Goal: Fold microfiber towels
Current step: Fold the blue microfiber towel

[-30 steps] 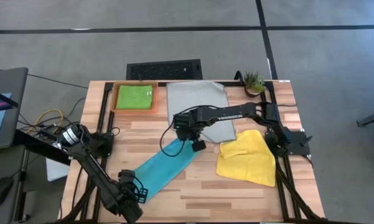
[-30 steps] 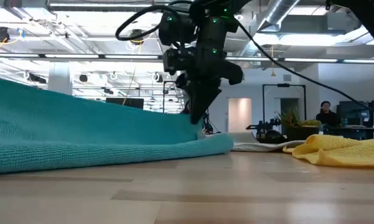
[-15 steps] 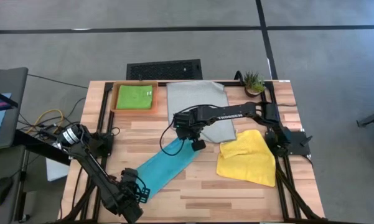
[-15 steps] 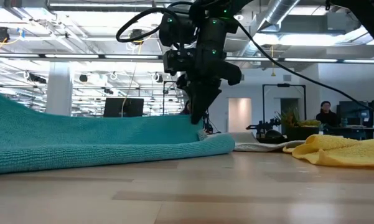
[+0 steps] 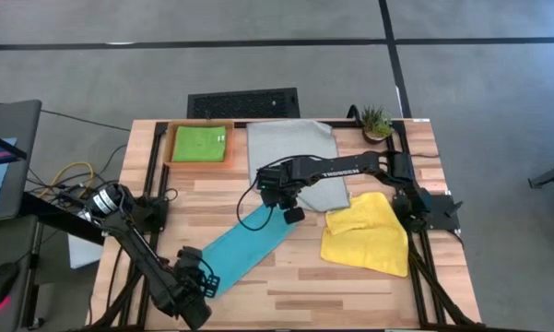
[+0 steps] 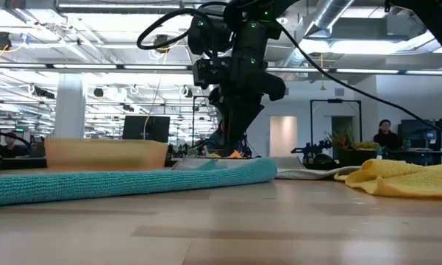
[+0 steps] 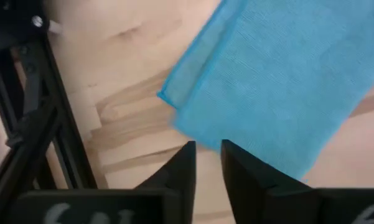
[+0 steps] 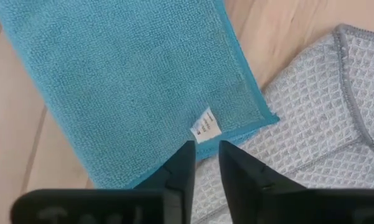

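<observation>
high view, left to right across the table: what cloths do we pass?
lime green towel in the orange tray → sky blue towel → pale grey towel → yellow towel. The blue and grey towels overlap a little at the blue towel's far end.

Blue towel [image 5: 244, 247] flat, folded, diagonal; grey towel [image 5: 295, 157] spread; yellow towel [image 5: 369, 233] crumpled; green towel [image 5: 201, 144] folded in tray.

Blue towel [image 5: 244, 245] flat, diagonal between arms; green towel [image 5: 200, 144] in orange tray [image 5: 170, 152].
</observation>
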{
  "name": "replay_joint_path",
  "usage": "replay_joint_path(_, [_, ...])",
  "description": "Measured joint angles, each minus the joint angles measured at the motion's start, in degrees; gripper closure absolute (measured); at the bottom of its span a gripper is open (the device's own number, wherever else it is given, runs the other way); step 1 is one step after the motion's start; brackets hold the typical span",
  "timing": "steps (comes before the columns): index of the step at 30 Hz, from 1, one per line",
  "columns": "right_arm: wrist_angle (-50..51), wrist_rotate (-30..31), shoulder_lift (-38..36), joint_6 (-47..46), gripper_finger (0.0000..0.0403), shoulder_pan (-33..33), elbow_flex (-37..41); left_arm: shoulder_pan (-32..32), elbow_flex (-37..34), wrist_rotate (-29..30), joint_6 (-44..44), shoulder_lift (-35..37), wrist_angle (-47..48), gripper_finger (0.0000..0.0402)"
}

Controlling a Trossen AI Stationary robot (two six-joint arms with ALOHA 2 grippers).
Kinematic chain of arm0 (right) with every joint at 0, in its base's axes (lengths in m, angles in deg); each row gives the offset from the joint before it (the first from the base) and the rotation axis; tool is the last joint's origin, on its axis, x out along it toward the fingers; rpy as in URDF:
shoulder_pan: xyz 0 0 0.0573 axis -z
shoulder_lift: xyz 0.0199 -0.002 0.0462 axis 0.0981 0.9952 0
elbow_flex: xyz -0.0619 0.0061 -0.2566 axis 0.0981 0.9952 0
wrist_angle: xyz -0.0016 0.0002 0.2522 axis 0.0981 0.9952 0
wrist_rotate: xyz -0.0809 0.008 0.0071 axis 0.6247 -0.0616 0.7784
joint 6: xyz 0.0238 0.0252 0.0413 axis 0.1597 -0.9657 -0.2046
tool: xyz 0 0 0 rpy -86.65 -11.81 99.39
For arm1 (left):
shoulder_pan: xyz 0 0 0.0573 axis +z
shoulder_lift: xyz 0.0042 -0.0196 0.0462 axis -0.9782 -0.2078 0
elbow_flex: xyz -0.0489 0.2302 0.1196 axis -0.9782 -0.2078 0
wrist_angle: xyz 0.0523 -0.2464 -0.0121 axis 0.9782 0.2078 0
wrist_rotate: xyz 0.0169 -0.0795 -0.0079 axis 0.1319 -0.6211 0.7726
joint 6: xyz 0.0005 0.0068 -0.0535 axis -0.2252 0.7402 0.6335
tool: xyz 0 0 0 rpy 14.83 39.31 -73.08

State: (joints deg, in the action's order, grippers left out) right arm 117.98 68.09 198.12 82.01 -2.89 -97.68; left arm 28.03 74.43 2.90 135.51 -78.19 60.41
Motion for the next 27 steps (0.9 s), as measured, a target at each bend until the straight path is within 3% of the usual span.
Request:
replay_joint_path(6, [0.1,1.7,0.0,-0.1,0.0261,0.0,0.0,0.0,0.0,0.5,-0.1,0.0,2.0,0.0274])
replay_joint_path(10, [2.0,1.7,-1.3,0.0,0.0249,0.0,-0.1,-0.5,0.0,5.6,-1.4,0.0,-2.0,0.0260])
replay_joint_path(18, [10.1,0.6,-8.0,-0.5,0.0254,-2.3,-0.1,-2.9,0.1,17.5,-24.9,-1.7,-23.9,0.0259])
replay_joint_path(27, [10.2,-3.3,-17.4,-1.8,0.0264,-6.0,-0.1,-3.5,0.0,13.2,-28.3,-11.4,-27.0,0.0260])
